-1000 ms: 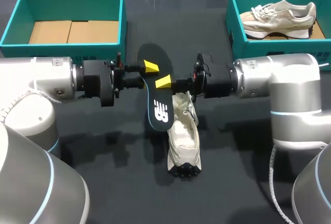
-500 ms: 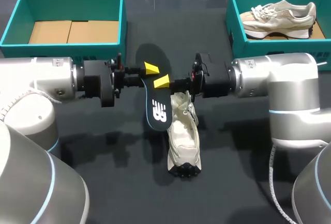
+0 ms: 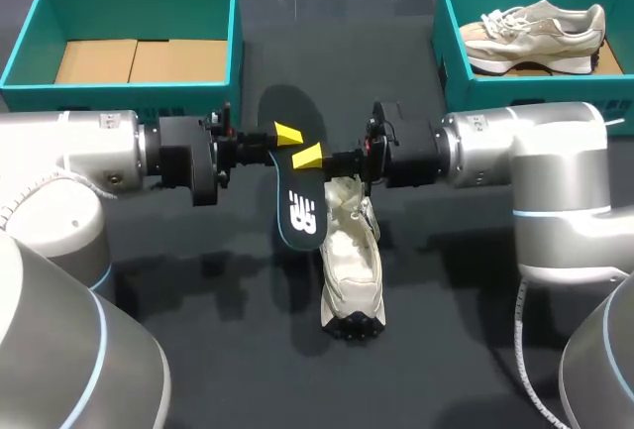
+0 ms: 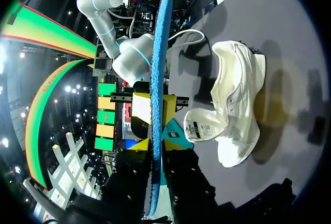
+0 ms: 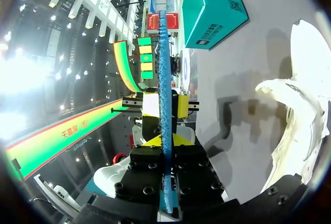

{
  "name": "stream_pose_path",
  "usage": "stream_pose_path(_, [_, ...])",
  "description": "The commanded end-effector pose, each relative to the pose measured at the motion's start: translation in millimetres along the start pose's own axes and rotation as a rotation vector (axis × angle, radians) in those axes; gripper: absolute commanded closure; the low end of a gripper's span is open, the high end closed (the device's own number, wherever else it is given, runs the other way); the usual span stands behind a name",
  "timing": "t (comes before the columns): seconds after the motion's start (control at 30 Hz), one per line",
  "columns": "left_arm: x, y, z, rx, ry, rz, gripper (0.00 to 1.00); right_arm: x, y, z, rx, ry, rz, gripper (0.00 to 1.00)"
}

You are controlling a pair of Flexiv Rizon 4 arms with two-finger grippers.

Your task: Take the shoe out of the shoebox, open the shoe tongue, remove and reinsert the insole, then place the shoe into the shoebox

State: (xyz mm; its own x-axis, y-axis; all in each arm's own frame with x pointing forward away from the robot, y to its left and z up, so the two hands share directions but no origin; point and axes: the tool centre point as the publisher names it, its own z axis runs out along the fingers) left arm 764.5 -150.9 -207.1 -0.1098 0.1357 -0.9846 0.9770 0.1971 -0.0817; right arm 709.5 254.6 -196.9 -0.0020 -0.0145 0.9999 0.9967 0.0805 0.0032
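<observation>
The black insole (image 3: 297,186) with a white logo is in the middle of the head view, gripped by both hands at once. The left hand (image 3: 284,136) comes in from the left edge and the right hand (image 3: 309,157) from the right. Each is clamped on the insole's upper half, one yellow tip showing on its top face. The two grips sit just beside each other. The insole's lower end hangs beside the left flank of the white shoe (image 3: 351,261).

That shoe lies on the dark bench (image 3: 198,350) just below centre, its black tread end toward the bottom of the frame and its tongue lifted up under the right hand.

At the upper left stands a teal shoebox (image 3: 129,1) with cardboard (image 3: 139,60) in its bottom. At the upper right a second teal box (image 3: 451,43) holds a beige shoe (image 3: 535,31).

In the left wrist view the insole (image 4: 158,100) is edge-on, a thin blue line pinched between the hand's (image 4: 155,141) own fingers. The shoe (image 4: 235,115) lies beside it on the bench.

The right wrist view has the same blue edge (image 5: 164,89) nipped in its own hand (image 5: 165,144), with the shoe (image 5: 302,105) off to one side.
</observation>
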Motion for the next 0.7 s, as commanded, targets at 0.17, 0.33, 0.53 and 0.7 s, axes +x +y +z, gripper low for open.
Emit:
stream_pose_path(0.17, [-0.2, -0.4, 2.4, -0.001, -0.002, 0.007, 0.88, -0.3, -0.8, 0.3, 0.001, -0.002, 0.0, 1.0])
stream_pose_path(0.33, [0.2, -0.9, 3.8, 0.001, -0.002, 0.008, 1.0, -0.3, -0.8, 0.3, 0.001, -0.002, 0.0, 1.0])
stream_pose_path(0.53, [0.1, -2.4, 4.9, 0.001, -0.004, 0.013, 1.0, -0.3, -0.8, 0.3, 0.001, -0.002, 0.0, 1.0])
stream_pose_path(0.7, [-1.3, -4.6, 3.9, -0.001, -0.008, 0.018, 1.0, 1.0, -2.7, -2.9, 0.0, 0.015, -0.018, 0.0])
